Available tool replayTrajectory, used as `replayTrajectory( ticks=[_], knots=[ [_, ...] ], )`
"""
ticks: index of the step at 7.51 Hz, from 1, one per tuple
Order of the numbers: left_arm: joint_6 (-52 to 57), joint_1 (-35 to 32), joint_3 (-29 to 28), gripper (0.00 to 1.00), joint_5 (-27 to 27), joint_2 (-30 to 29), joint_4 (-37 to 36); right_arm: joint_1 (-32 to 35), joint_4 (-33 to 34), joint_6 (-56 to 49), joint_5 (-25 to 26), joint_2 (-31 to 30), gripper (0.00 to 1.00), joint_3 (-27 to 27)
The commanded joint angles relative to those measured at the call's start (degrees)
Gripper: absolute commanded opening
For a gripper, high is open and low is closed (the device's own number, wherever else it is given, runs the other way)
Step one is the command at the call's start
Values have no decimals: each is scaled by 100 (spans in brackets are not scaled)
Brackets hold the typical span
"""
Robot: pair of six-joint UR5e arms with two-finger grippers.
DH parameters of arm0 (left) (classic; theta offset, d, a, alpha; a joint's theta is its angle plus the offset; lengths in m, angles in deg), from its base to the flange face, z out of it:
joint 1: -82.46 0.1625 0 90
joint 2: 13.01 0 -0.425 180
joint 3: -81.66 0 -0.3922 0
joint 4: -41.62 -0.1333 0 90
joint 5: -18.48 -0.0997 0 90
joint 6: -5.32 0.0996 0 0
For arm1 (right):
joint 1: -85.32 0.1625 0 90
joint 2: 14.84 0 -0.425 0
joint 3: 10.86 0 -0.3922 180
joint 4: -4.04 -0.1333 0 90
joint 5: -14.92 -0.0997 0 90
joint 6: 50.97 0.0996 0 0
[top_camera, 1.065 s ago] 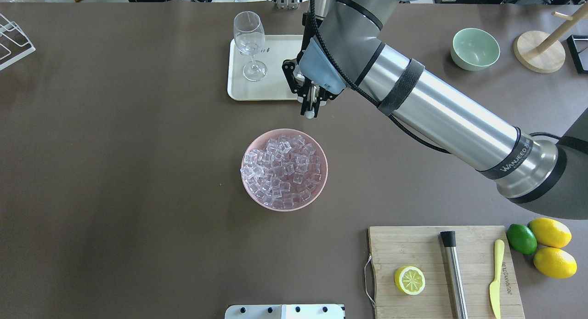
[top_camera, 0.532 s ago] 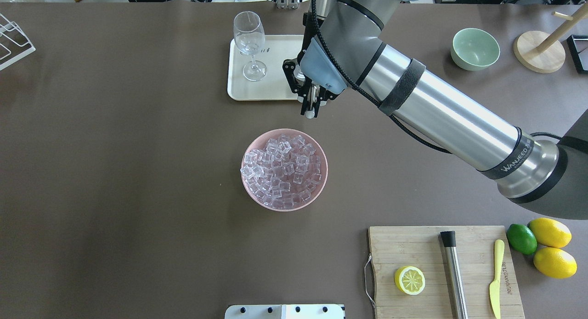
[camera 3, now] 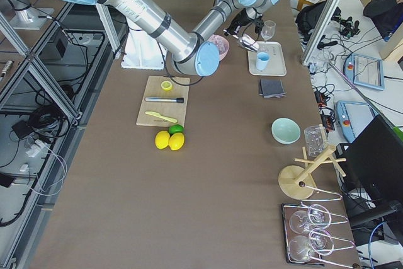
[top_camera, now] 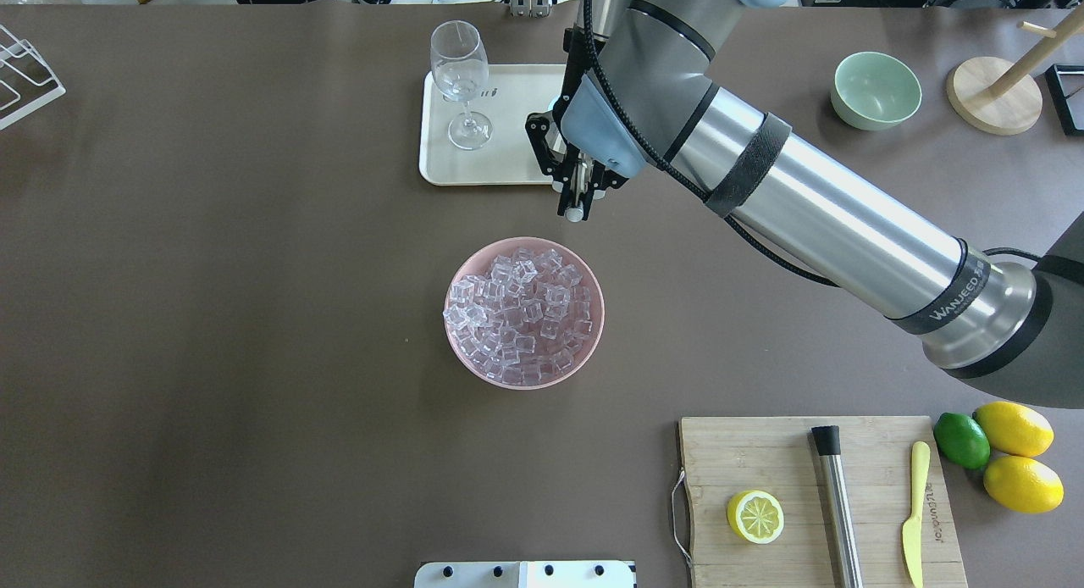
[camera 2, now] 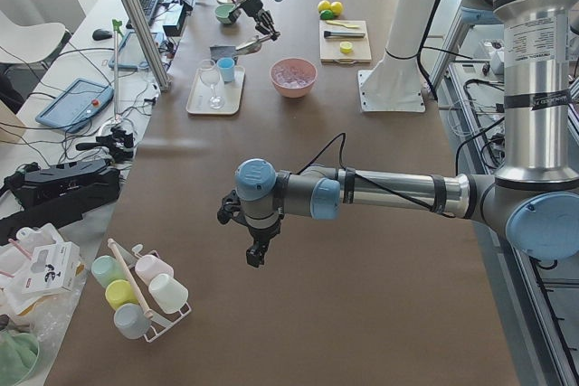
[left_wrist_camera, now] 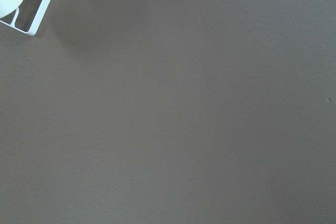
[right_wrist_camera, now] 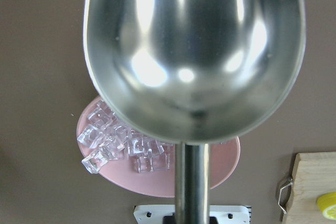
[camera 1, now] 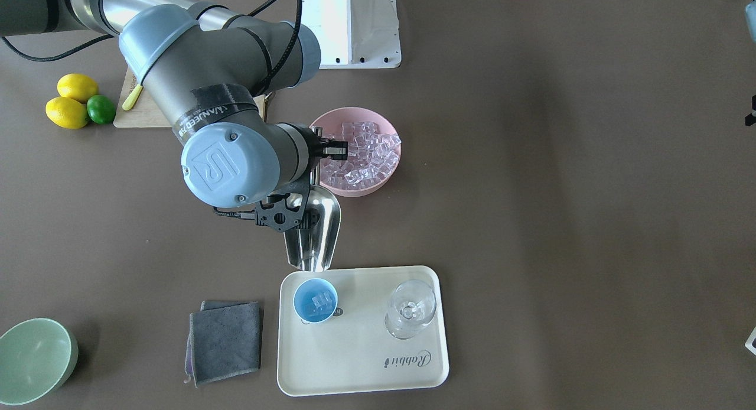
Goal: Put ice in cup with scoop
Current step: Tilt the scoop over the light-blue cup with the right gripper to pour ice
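Observation:
My right gripper [camera 1: 319, 160] is shut on the thin handle of the steel scoop [camera 1: 314, 231]. It holds the scoop above the table between the pink bowl [camera 1: 387, 175] and the tray [camera 1: 366, 363]. The scoop's mouth points at the tray's near edge, just short of the light-blue cup [camera 1: 307, 315]. The cup stands on the tray with a few ice cubes [camera 1: 319, 302] in it. The right wrist view shows the scoop's trough [right_wrist_camera: 194, 51] empty. The pink bowl is heaped with ice [top_camera: 521, 317]. The overhead view shows only the handle's end [top_camera: 575, 213], and the arm hides the cup. My left gripper [camera 2: 256, 252] hangs over bare table far away; it is empty, but I cannot tell whether it is open or closed.
A stemmed glass [camera 1: 410, 308] stands on the tray beside the cup. A grey cloth [camera 1: 224, 342] and a pale green bowl [camera 1: 32, 360] lie to one side of the tray. A cutting board [top_camera: 813, 495] holds a lemon half, a steel rod and a knife, with lemons and a lime [top_camera: 961, 440] beside it.
My right arm has hardly moved, with the scoop still in the gripper. The bowl, tray and glass have not moved.

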Motion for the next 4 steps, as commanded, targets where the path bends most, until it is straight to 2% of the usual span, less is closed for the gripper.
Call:
replayTrajectory(
  ticks=[1,2,4],
  knots=[
    [0,0,26,98,0,4,0,0,0,0,-2,-28,0,21],
    [0,0,35,98,0,4,-17,0,0,0,-2,-107,0,169],
    [-9,-9,79,98,17,-5,-174,0,-9,0,85,-833,0,1264]
  ],
)
